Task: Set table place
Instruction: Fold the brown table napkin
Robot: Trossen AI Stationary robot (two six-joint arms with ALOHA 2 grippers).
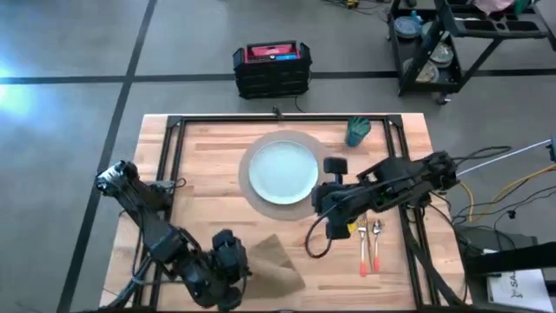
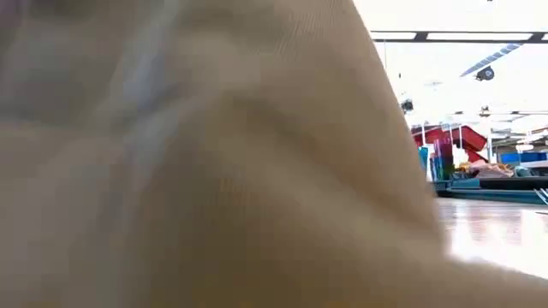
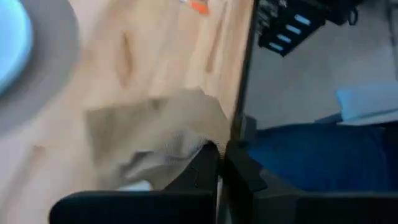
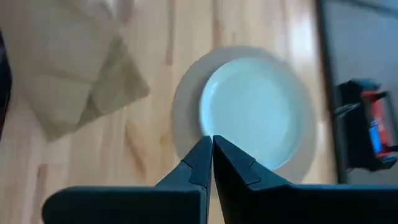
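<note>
Table (image 1: 208, 187) is part set: mat (image 1: 248, 187), plate (image 1: 283, 171) just ahead of right gripper (image 4: 212, 152), which is closed, empty. Napkin (image 1: 276, 259) is pinched at its edge by left gripper (image 3: 221, 163); cloth may bunch or slip if dragged. Fork (image 1: 362, 250), spoon (image 1: 377, 243), cup (image 1: 357, 130) are all shown overhead; low view is blocked by cloth.

— What fills the low view?
— A brown napkin (image 2: 214, 162), very close and blurry.
— And the plate (image 3: 9, 37) in the left wrist view?
— The edge cuts it off.
</note>
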